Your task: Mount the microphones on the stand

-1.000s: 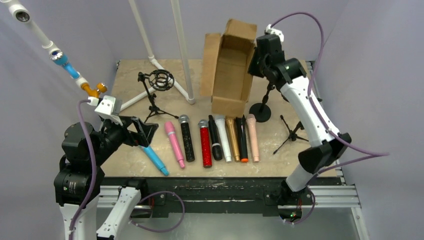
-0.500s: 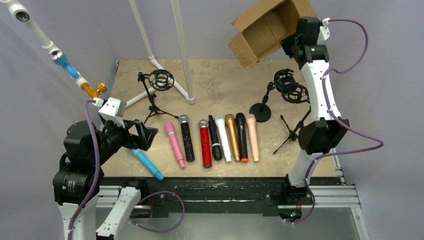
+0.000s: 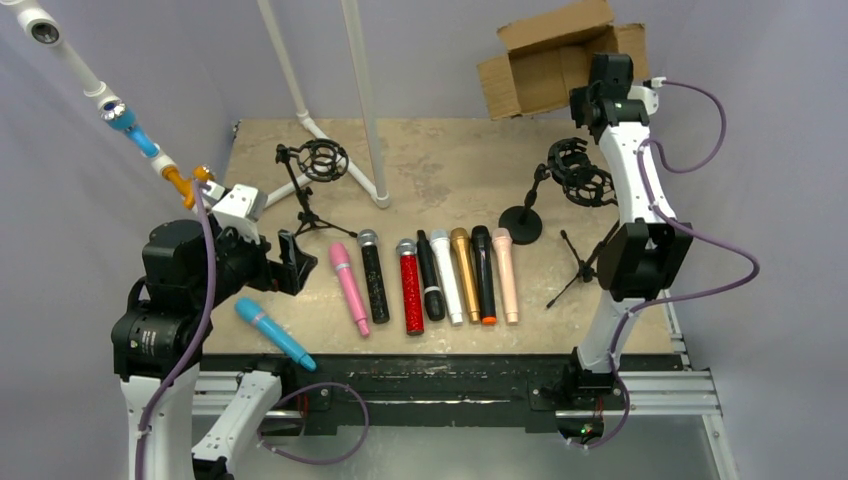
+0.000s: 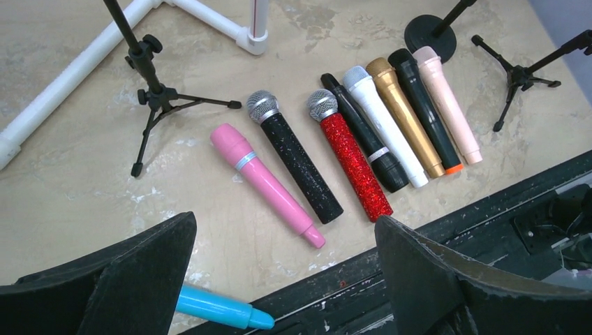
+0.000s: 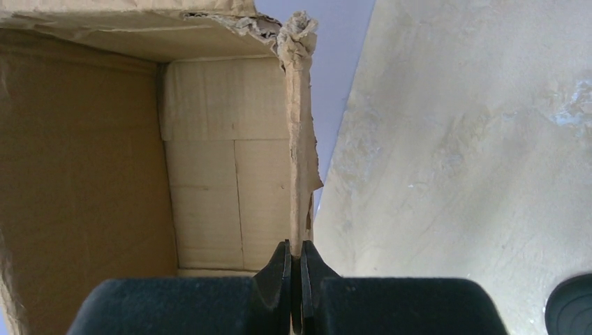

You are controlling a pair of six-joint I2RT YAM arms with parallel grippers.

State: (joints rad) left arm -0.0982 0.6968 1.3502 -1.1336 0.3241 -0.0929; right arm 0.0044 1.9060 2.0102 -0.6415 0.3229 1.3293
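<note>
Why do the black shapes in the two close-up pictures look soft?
Left wrist view: the left end effector sits right at the lens, out of focus, while the microphones are crisp. Right wrist view: same for the right end effector, pinching a sharp-edged box. Top view: even light, faint shadows.

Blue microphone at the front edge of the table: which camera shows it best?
The top external view: the blue microphone shows whole there, lying slanted at the table's front edge. The left wrist view catches only one end, at its bottom edge. The right wrist view shows none of it.
</note>
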